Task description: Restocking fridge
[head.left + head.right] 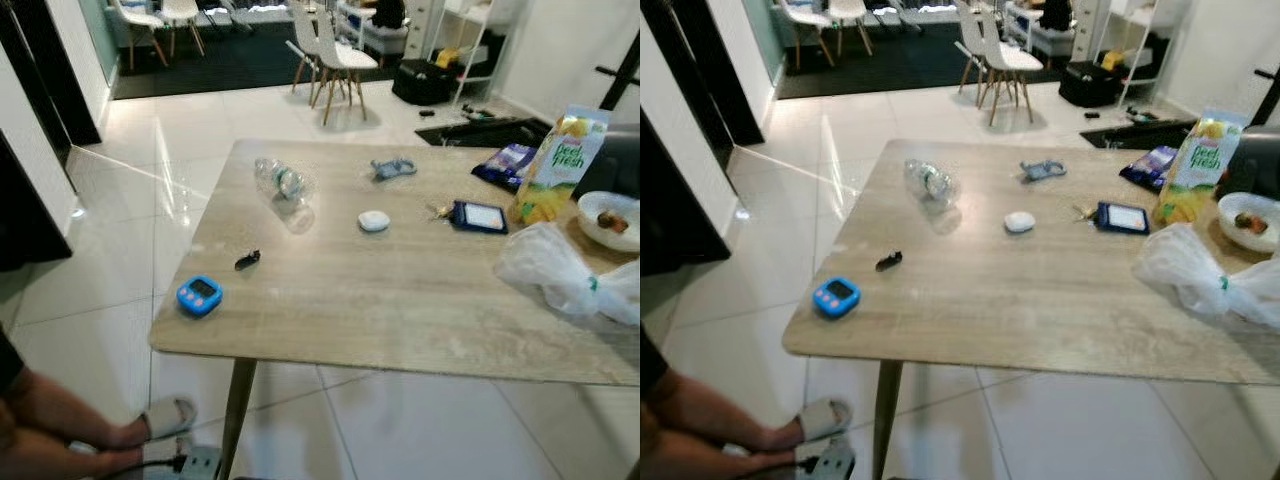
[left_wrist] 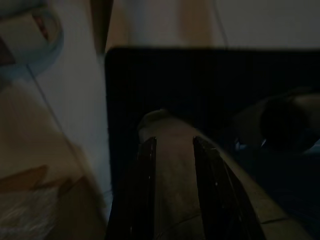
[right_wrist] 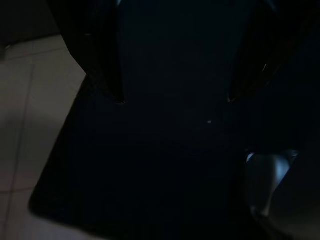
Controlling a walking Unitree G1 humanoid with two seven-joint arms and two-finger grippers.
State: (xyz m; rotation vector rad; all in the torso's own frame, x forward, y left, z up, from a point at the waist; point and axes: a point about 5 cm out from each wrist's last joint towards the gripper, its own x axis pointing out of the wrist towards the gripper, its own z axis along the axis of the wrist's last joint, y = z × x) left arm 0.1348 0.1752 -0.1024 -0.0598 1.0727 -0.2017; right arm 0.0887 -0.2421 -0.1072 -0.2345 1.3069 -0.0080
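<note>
Pale wood-grain table – crumpled clear bottle, juice carton (upright); left end effector narrowly spread, right end effector wide apart

Surface: pale wood grain, beige-grey. On it: bright blue timer w/ grey screen; small black item; clear bottle; white oval; dark blue case w/ pale panel; yellow-green carton w/ green lettering; white bowl; translucent white bag. Floor: glossy white tile. Chairs beyond the surface: white, wood legs.
</note>
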